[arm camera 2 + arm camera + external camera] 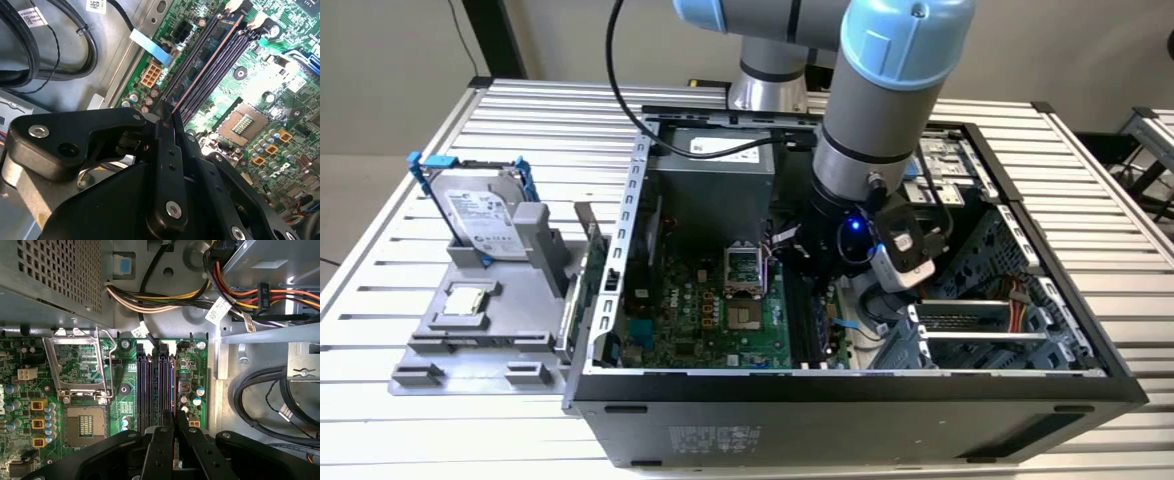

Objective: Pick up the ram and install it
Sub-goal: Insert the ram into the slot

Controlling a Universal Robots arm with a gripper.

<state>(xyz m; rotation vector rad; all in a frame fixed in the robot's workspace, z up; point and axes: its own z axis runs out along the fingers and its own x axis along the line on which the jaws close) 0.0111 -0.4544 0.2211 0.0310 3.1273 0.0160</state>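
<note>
Black two-fingered claw [175,427] down inside open black computer case [854,385], over green motherboard [707,310]. Fingers drawn together, clamped on long thin dark ram stick [173,117], seen edge-on between them in second wrist view, reddish-brown strip along its edge. Stick lined up lengthwise with row of dark memory slots [155,385], at or just above the slot nearest the motherboard edge; seated or not, cannot tell. White latch clips at far ends of slots. Empty square processor socket [85,422] with raised silver retention frame [80,362] beside the slots. Bundle of yellow, orange and black cables [165,297] beyond slot ends; thick black cables [260,390] along case wall.

In exterior view, grey-and-blue arm [887,90] reaching down into case from above. Ribbed metal bench [440,400] carrying case. Near bench edge at exterior view's left, grey plastic holder [480,320] with silver hard drive in blue frame [480,210] standing upright and small square silver chip [467,298] lying flat.
</note>
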